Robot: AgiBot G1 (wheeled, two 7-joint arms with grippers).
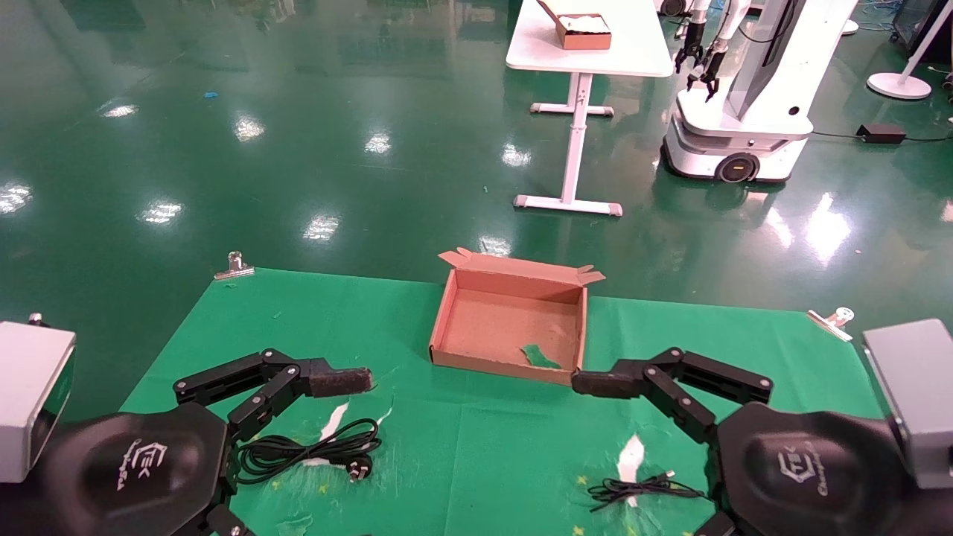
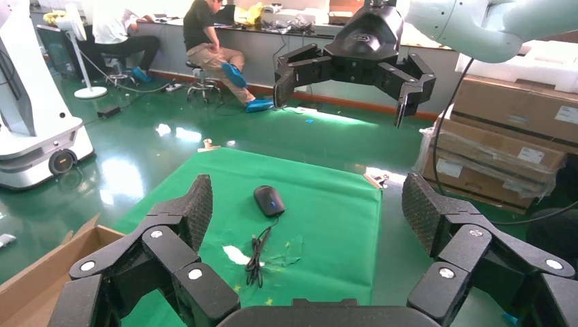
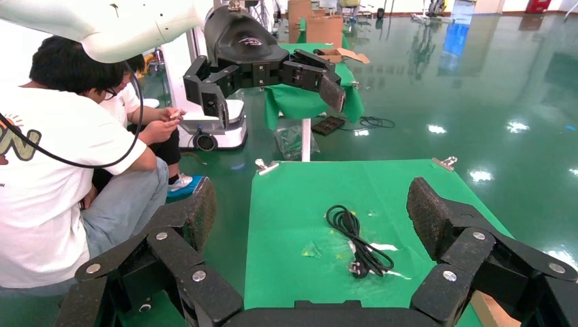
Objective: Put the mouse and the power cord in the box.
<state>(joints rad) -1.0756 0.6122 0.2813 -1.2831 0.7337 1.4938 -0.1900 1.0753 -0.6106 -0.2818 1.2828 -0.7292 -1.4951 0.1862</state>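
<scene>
the box (image 1: 514, 320) sits open at the far middle of the green cloth (image 1: 461, 447), and nothing of the task is in it; only a green scrap (image 1: 540, 356) lies on its floor near the front wall. so 0 of the 2 items are packed. the power cord (image 1: 305, 450) lies coiled on the cloth on the robot's left, plug toward the middle, well apart from the box. the mouse (image 2: 269, 200) lies on the right side, its thin wire (image 1: 644, 489) bundled beside it.

the left gripper (image 1: 294, 447) hangs above the cord with fingers spread wide and nothing between them; the right gripper (image 1: 674, 476) hangs over the mouse's side, likewise spread and empty. both pick-ups and both placements appear to be left to do.

the head view shows the box and the wire, but the mouse's body is probably hidden under the right gripper there. the left wrist view shows the mouse whole, with its small blue light, and a corner of the box. the right wrist view shows the cord's loops and plug clearly, with the left gripper raised beyond it.
</scene>
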